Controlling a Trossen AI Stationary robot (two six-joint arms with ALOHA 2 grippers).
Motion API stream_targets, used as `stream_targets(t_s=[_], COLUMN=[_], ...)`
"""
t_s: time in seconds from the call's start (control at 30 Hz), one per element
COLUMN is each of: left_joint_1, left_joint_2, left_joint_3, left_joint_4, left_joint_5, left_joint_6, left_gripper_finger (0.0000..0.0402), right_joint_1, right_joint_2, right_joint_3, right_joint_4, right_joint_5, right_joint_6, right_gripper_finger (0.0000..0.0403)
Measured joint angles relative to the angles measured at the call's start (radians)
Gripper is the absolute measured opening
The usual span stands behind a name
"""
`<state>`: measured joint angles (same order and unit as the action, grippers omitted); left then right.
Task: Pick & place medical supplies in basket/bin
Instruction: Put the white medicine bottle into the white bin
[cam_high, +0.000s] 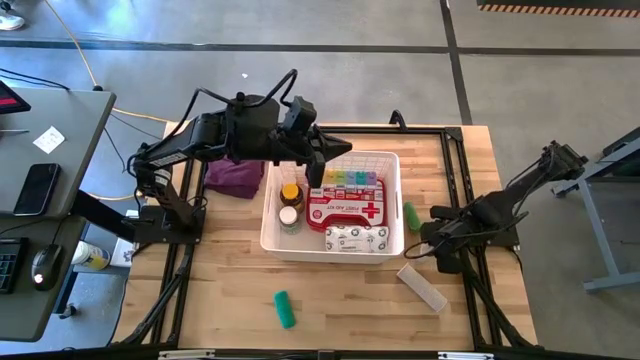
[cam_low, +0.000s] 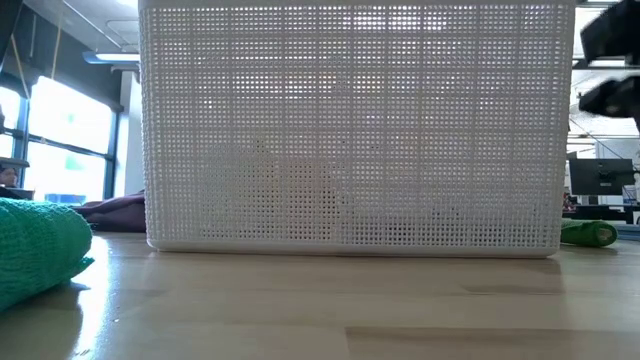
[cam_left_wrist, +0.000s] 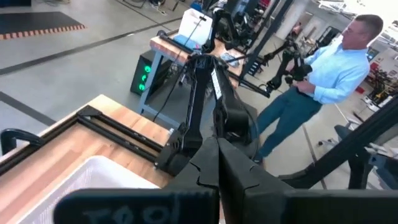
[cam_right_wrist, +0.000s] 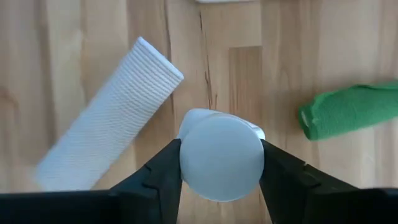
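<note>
Wooden table (cam_high: 230, 290) near its right edge: a small white-capped bottle (cam_right_wrist: 221, 155) is clamped between the right gripper (cam_right_wrist: 221, 163) fingers, beside the basket (cam_high: 395, 235). Left gripper (cam_high: 318, 172) is held shut above the basket's far rim.
</note>
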<state>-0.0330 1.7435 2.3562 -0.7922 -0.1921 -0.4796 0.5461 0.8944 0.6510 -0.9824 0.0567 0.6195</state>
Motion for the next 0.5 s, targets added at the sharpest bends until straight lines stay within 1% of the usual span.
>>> stream_targets(t_s=[0.07,0.2,0.37,0.5], left_joint_1=[0.0,0.0,0.0,0.0], left_joint_2=[0.0,-0.009,-0.052,-0.085], left_joint_3=[0.0,0.0,0.0,0.0], left_joint_4=[0.0,-0.007,-0.036,-0.076], left_joint_5=[0.004,0.004,-0.007,-0.037], left_joint_6=[0.0,0.001,0.039,0.047], left_gripper_finger=[0.0041,0.0061,0.0066,0.0066], right_joint_1=[0.0,0.0,0.0,0.0], right_joint_2=[0.0,0.0,0.003,0.011], right_joint_3=[0.064,0.247,0.504,0.664], right_joint_4=[-0.049,-0.147,-0.239,-0.247], right_joint_5=[-0.003,-0.018,-0.05,-0.048], right_joint_6=[0.014,0.036,0.059,0.059], right_gripper_finger=[0.0164,0.0164,0.0166,0.0166])
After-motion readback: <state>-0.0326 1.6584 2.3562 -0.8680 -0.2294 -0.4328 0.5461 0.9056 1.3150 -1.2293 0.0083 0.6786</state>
